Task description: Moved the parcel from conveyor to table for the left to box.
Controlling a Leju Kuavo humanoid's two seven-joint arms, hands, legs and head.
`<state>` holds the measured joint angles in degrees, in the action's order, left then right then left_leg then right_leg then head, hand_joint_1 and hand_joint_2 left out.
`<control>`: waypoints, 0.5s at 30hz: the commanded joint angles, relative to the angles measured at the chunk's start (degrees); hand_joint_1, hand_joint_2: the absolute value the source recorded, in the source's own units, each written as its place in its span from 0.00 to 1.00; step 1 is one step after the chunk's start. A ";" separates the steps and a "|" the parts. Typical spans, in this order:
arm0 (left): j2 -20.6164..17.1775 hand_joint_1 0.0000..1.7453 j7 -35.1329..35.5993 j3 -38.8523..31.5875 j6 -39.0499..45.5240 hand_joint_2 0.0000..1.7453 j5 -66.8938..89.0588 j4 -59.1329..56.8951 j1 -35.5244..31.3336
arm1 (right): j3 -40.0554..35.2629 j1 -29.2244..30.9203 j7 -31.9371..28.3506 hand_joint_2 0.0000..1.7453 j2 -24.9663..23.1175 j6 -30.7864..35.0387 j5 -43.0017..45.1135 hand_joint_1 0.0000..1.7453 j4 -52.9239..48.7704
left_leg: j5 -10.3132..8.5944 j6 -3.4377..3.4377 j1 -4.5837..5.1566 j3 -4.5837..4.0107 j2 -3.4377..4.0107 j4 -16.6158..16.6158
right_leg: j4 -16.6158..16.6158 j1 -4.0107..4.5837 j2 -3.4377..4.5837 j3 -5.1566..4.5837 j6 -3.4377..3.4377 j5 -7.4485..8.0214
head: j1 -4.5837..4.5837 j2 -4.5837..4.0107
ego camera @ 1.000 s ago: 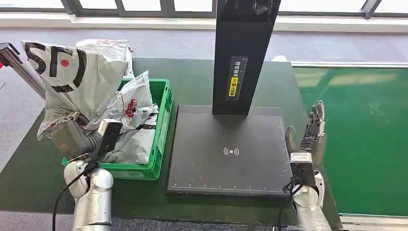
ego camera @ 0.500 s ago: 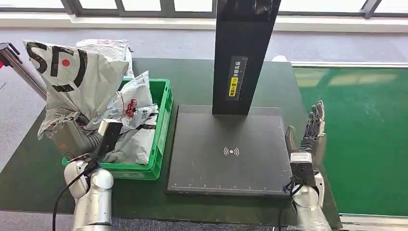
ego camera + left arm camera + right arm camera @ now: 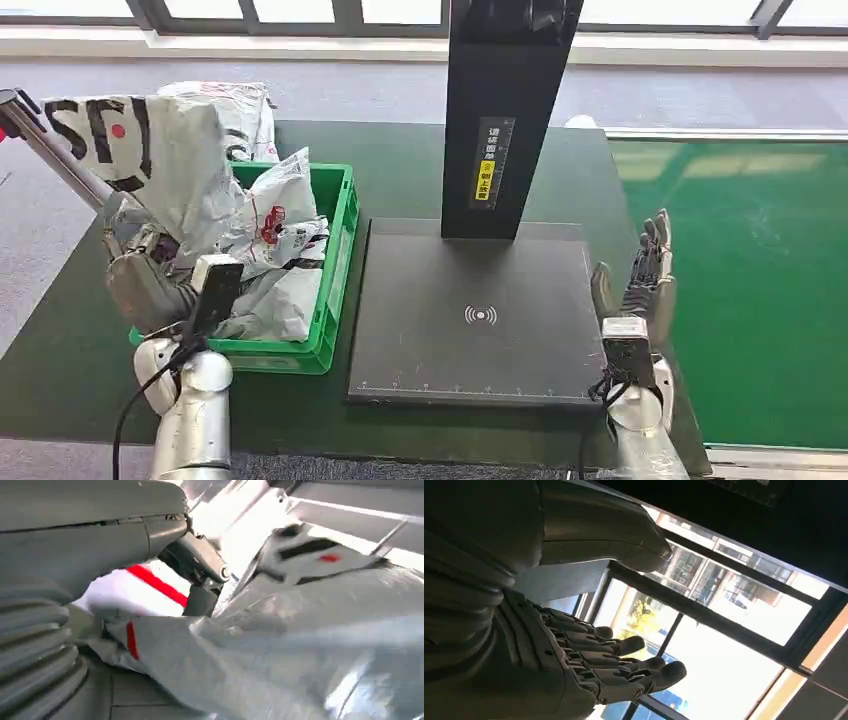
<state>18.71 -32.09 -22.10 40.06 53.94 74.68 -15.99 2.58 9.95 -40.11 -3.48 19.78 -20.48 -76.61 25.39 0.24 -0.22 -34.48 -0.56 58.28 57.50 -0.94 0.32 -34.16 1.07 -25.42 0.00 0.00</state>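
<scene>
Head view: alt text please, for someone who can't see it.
The robot's left hand is releasing a grey parcel into a green crate full of parcels. The right hand is open and upright beside a black scanner platform on a dark green table.

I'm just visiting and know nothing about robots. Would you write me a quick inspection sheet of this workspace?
Surface: dark green table carrying a black scanning plate with a black column.
Job's things: grey parcel being released into the green crate.
Clutter: more bagged parcels piled in the crate.
Hands: left hand is releasing the grey parcel; right hand is open, fingers straight, beside the plate.
Cables: black cable along the left arm.
Surroundings: green conveyor on the right, windows behind.
</scene>
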 commanded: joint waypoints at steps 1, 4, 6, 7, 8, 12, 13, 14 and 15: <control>1.29 0.00 -0.78 -1.05 -0.06 0.00 -1.19 -3.21 0.29 | 1.57 1.53 0.11 1.00 0.65 -0.35 0.16 0.00 3.21 | 0.00 -0.01 -0.01 0.16 0.00 -0.11 | -0.13 0.02 -0.07 0.19 -0.04 0.00 | 0.00 0.00; 1.29 0.00 -1.83 -1.43 -0.06 0.00 -1.77 -3.44 0.58 | 1.49 1.88 0.11 1.00 1.24 -0.60 0.63 0.00 3.87 | 0.01 -0.01 0.00 0.21 0.08 -0.14 | -0.16 0.02 -0.01 0.21 -0.05 0.02 | 0.00 0.00; 1.29 0.00 -1.83 -1.43 -0.06 0.00 -1.77 -3.44 0.58 | 1.49 1.88 0.11 1.00 1.24 -0.60 0.63 0.00 3.87 | 0.00 -0.01 -0.01 0.18 0.05 -0.12 | -0.15 0.03 -0.02 0.19 -0.04 0.01 | 0.00 0.00; 1.29 0.00 -1.83 -1.43 -0.06 0.00 -1.77 -3.44 0.58 | 1.49 1.88 0.11 1.00 1.24 -0.60 0.63 0.00 3.87 | 0.00 -0.01 0.02 0.16 0.03 -0.10 | -0.10 0.00 -0.02 0.16 -0.03 0.00 | 0.00 0.00; 1.29 0.00 -1.83 -1.43 -0.06 0.00 -1.77 -3.44 0.58 | 1.49 1.88 0.11 1.00 1.24 -0.60 0.63 0.00 3.87 | 0.00 -0.01 0.00 0.20 0.06 -0.14 | -0.17 0.02 -0.02 0.22 -0.05 0.01 | 0.00 0.00; 1.29 0.00 -1.83 -1.43 -0.06 0.00 -1.77 -3.44 0.58 | 1.49 1.88 0.11 1.00 1.24 -0.60 0.63 0.00 3.87 | 0.00 -0.01 0.00 0.23 0.06 -0.17 | -0.18 0.02 -0.03 0.25 -0.06 0.01 | 0.00 0.00; 1.29 0.00 -1.83 -1.43 -0.06 0.00 -1.77 -3.44 0.58 | 1.49 1.88 0.11 1.00 1.24 -0.60 0.63 0.00 3.87 | 0.01 0.00 -0.01 0.20 0.06 -0.12 | -0.15 0.03 -0.01 0.22 -0.05 0.00 | 0.00 0.00; 1.29 0.00 -1.83 -1.43 -0.06 0.00 -1.77 -3.44 0.58 | 1.49 1.88 0.11 1.00 1.24 -0.60 0.63 0.00 3.87 | 0.01 0.00 -0.01 0.23 0.07 -0.15 | -0.17 0.03 -0.01 0.24 -0.06 0.01 | 0.00 0.00; 1.29 0.00 -1.83 -1.43 -0.06 0.00 -1.77 -3.44 0.58 | 1.49 1.88 0.11 1.00 1.24 -0.60 0.63 0.00 3.87 | 0.01 0.00 -0.01 0.24 0.11 -0.17 | -0.20 0.03 0.01 0.25 -0.07 0.02 | 0.00 0.00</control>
<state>18.71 -34.01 -22.38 40.06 52.19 73.31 -15.95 2.58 10.05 -40.13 -2.84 19.21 -19.98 -75.80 25.39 0.24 -0.22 -34.49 -0.56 58.28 57.50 -0.94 0.32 -34.15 1.07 -25.42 0.00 0.00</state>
